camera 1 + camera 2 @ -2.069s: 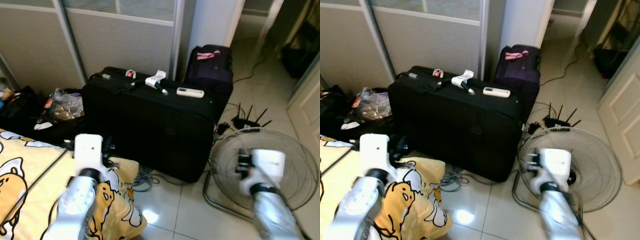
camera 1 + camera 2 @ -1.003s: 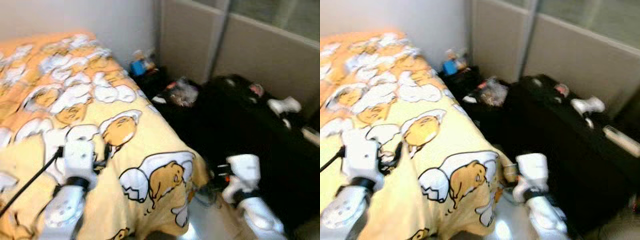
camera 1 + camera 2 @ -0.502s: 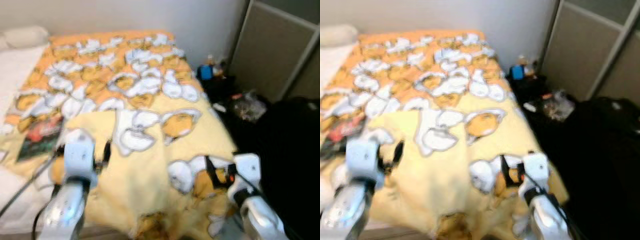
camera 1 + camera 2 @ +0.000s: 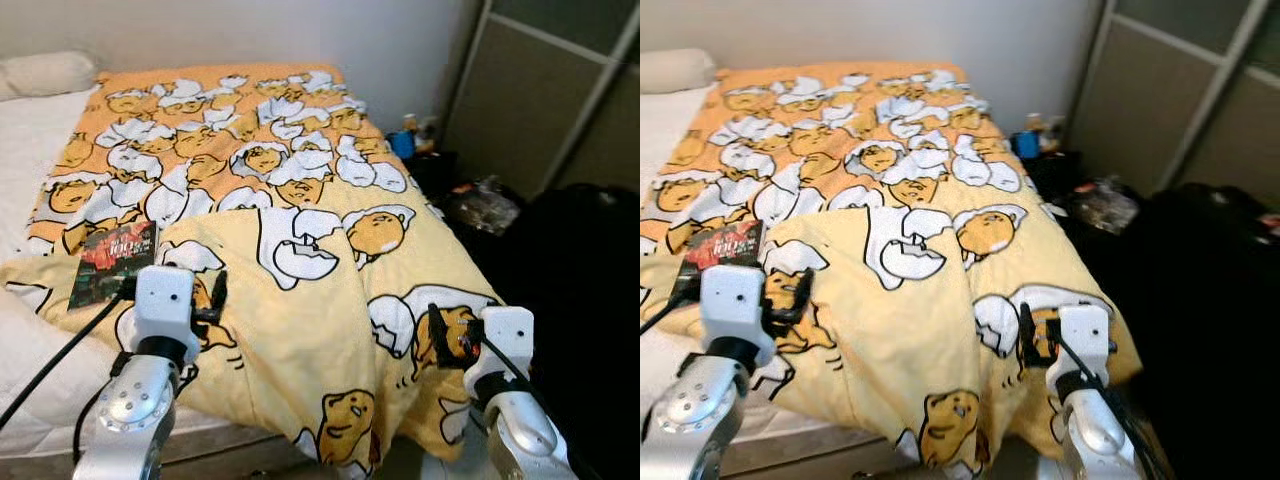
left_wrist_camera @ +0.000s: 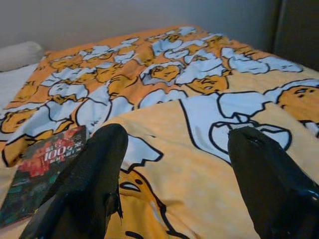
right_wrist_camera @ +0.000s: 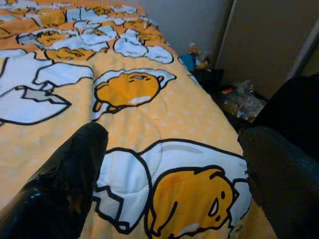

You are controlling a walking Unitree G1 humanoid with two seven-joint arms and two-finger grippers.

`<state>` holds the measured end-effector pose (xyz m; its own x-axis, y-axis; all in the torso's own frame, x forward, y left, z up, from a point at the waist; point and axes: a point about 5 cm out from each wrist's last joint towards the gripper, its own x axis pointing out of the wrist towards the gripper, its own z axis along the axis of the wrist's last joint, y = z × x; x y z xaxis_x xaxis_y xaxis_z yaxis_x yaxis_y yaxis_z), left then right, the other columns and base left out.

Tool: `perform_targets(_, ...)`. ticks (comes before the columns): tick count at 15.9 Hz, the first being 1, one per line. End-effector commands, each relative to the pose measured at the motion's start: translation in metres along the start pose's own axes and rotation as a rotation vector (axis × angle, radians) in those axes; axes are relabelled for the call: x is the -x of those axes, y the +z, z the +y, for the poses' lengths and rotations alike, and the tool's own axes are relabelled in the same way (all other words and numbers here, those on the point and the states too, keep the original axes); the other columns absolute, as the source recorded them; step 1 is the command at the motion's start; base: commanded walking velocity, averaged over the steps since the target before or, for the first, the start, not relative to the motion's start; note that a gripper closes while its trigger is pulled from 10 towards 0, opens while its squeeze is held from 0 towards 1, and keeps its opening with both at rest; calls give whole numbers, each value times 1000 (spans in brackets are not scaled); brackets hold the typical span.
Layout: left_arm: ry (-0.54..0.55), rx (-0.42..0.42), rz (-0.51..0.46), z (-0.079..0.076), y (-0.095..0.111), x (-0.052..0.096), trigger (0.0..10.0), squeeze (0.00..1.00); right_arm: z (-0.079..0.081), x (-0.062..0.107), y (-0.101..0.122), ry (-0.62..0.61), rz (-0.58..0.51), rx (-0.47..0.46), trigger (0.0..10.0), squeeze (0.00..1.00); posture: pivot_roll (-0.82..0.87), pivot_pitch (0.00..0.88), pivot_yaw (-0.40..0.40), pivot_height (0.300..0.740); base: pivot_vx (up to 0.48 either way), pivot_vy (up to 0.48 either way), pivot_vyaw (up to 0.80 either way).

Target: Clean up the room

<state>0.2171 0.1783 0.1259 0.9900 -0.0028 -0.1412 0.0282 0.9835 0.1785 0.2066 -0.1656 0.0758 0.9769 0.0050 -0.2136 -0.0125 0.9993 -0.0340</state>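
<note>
Yellow-orange cartoon-egg duvet [image 4: 300, 200] covers most of the bed [image 4: 30, 340], its near part folded back in a rumpled flap that spills over the foot edge. It looks soft, bulky and light, so it should drag and sag; an edge or corner of the flap seems the best hold. Left claw [image 5: 174, 164] and right claw [image 6: 169, 164] hover over the flap, fingers spread wide, holding nothing. A book [image 4: 112, 262] lies on the duvet just beside the left claw.

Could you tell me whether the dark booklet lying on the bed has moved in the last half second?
No. The booklet sits at the same fold of the yellow blanket as before; it shifted in the picture because the camera turned.
</note>
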Motion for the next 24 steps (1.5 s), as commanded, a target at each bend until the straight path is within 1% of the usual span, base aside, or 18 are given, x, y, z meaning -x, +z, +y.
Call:
perform_targets(1,-9,-2,1,-1,0,-1,10000,0,5,-2,10,27,-26,-36,10000,0,-8,0,16,740,0,319,0)
perform_targets(3,-11,2,3,-4,-1,-1,10000,0,3,-5,6,18,34,-26,10000,0,-8,0,14,740,0,319,0)
perform_targets(4,-13,4,2,-5,-1,-1,10000,0,2,-6,5,17,40,-46,10000,0,-9,0,15,740,0,322,0)
perform_targets(5,-14,4,1,-5,-1,-1,10000,0,1,-6,5,2,42,-39,10000,0,-11,0,17,740,0,322,0)
perform_targets(6,-16,4,0,-5,0,-2,10000,0,-2,-6,6,-42,34,7,10000,0,-12,0,19,740,0,319,0)
perform_targets(7,-22,0,0,-5,-1,-3,10000,0,-5,-6,8,-99,-2,26,10000,0,-14,0,22,740,0,322,0)
perform_targets(9,-31,-4,0,-5,-1,-4,10000,0,-6,-6,10,-124,-33,20,10000,0,-19,0,36,740,0,322,0)
perform_targets(10,-38,-6,-1,-5,-1,-5,10000,0,-2,-5,8,-65,-2,-11,10000,0,-24,0,45,740,0,322,0)
perform_targets(11,-41,-4,0,-5,-1,-6,10000,0,0,-3,8,-32,-5,-29,10000,0,-26,0,47,740,0,322,0)
perform_targets(12,-40,5,5,-4,-2,-7,10000,0,1,0,6,1,11,-26,10000,0,-30,0,45,740,0,319,0)
perform_targets(14,-39,8,7,-5,-3,-6,10000,0,1,1,6,6,6,0,10000,0,-29,0,39,740,0,322,0)
perform_targets(16,-29,17,12,-7,-5,-4,10000,0,4,0,6,43,12,-26,10000,0,-21,0,20,740,0,322,0)
perform_targets(17,-24,18,14,-7,-6,-3,10000,0,6,-1,7,65,9,-9,10000,0,-19,0,16,740,0,326,0)
perform_targets(20,-22,12,15,-6,-7,0,10000,0,6,-5,8,62,5,19,10000,0,-11,0,6,740,0,325,0)
perform_targets(24,-12,10,13,-4,-5,1,10000,0,6,-5,6,66,11,8,10000,0,-4,0,8,740,0,323,0)
